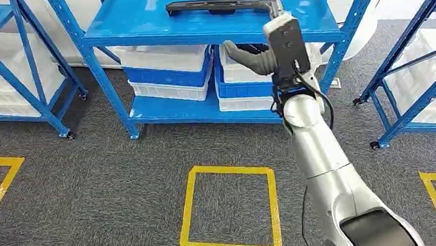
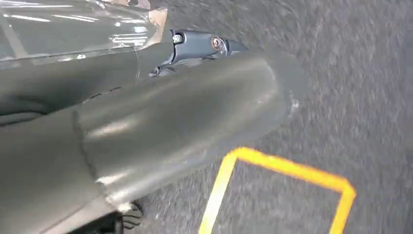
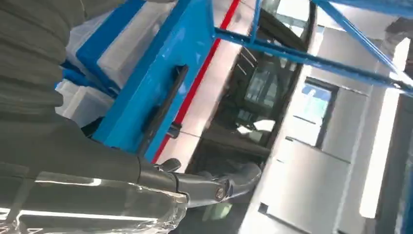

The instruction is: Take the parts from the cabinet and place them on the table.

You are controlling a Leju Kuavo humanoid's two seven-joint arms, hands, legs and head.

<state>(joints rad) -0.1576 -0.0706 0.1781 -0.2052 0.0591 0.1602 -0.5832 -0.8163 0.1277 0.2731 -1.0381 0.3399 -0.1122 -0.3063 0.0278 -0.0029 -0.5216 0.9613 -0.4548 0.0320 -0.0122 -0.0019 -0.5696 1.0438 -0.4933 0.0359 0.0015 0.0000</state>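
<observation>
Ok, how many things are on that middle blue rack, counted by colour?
white boxes: 4
blue boxes: 2
black part: 1
Total: 7

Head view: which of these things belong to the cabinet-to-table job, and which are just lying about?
Job:
black part on the blue shelf
right hand, raised near that shelf, holding nothing

Lying about:
white and blue bins on the lower shelf
yellow tape square on the carpet
</observation>
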